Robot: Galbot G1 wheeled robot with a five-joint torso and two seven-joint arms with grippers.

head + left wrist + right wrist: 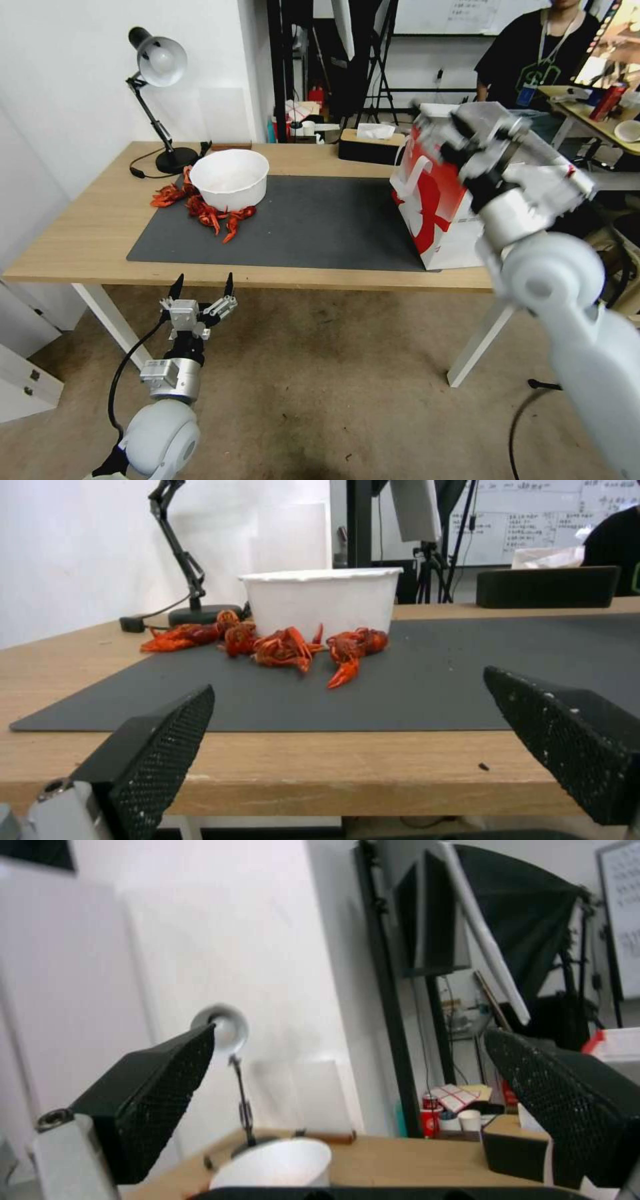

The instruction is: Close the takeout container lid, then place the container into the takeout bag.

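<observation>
Head view: right gripper [437,127] raised over the takeout bag [433,207], fingers spread, holding nothing. Left gripper [203,285] parked below the table [80,233] edge, fingers apart, empty.

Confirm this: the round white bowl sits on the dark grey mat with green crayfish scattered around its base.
Wrong on colour. The crayfish around the round white bowl are red, not green, as the left wrist view shows clearly. The bowl does sit on the dark grey mat.

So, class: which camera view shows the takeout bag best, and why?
The head view: the takeout bag stands upright on the table's right end, red-and-white side visible, top partly behind the right claw. The right wrist view catches perhaps a red-and-white corner; the left wrist view faces the bowl.
</observation>
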